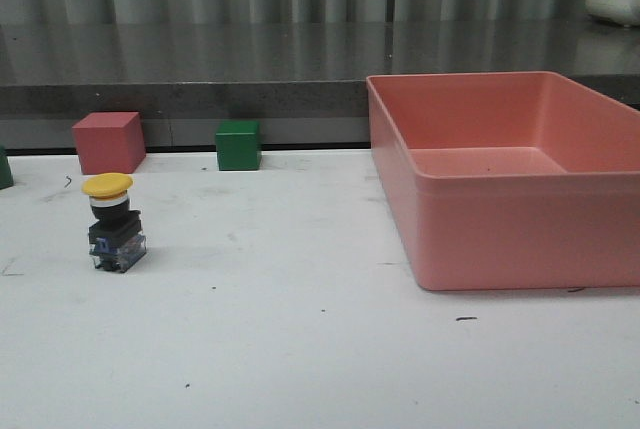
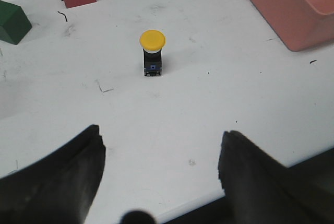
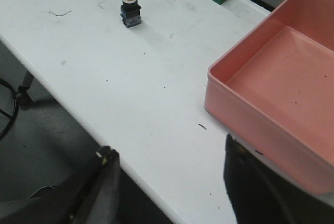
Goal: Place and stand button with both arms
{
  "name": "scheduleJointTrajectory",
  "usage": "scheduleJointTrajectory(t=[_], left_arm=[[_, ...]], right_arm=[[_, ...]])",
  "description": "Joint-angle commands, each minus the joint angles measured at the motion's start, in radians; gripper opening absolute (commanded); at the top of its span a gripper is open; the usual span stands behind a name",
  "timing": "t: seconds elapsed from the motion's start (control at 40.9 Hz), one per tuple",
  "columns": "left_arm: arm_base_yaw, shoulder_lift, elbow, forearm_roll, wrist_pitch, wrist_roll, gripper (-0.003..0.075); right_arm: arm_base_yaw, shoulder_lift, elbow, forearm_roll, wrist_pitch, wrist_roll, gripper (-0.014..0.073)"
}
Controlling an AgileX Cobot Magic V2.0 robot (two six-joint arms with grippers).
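The button (image 1: pixel 113 221) stands upright on the white table at the left, yellow cap on top and clear base down. It also shows in the left wrist view as the button (image 2: pixel 152 52) and in the right wrist view as the button (image 3: pixel 130 6). My left gripper (image 2: pixel 162 145) hangs open near the table's front edge, well short of the button, with nothing between its fingers. My right gripper (image 3: pixel 169 153) is open too, over the table's front edge beside the pink bin, and holds nothing. Neither arm appears in the front view.
A large pink bin (image 1: pixel 500 184) fills the right side of the table. A red cube (image 1: pixel 108 142) and a green cube (image 1: pixel 238 144) sit along the back edge, with another green block (image 2: pixel 11 21) at the far left. A dark ledge runs behind.
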Motion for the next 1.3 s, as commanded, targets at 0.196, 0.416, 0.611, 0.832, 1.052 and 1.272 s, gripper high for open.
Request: scheduleJointTrajectory(t=[0.196, 0.416, 0.611, 0.832, 1.052, 1.272], left_arm=[[0.002, 0.006, -0.035, -0.002, -0.066, -0.008, 0.0459], [0.002, 0.006, -0.035, -0.002, -0.066, -0.008, 0.0269], [0.002, 0.006, -0.035, -0.002, -0.066, -0.008, 0.0079], [0.002, 0.006, -0.035, -0.002, -0.066, -0.008, -0.0020], [0.002, -0.001, -0.026, -0.002, -0.078, -0.008, -0.0020], [0.113, -0.108, 0.099, 0.000, -0.252, -0.008, -0.0020]], right_arm=[[0.000, 0.004, -0.026, -0.005, -0.080, -0.009, 0.0458], [0.000, 0.004, -0.026, -0.005, -0.063, -0.009, 0.0178], [0.000, 0.004, -0.026, -0.005, -0.063, -0.009, -0.0102], [0.000, 0.004, -0.026, -0.005, -0.063, -0.009, -0.0118], [0.000, 0.004, -0.026, -0.005, -0.063, -0.009, -0.0118], [0.000, 0.004, -0.026, -0.005, -0.063, -0.009, -0.0118]])
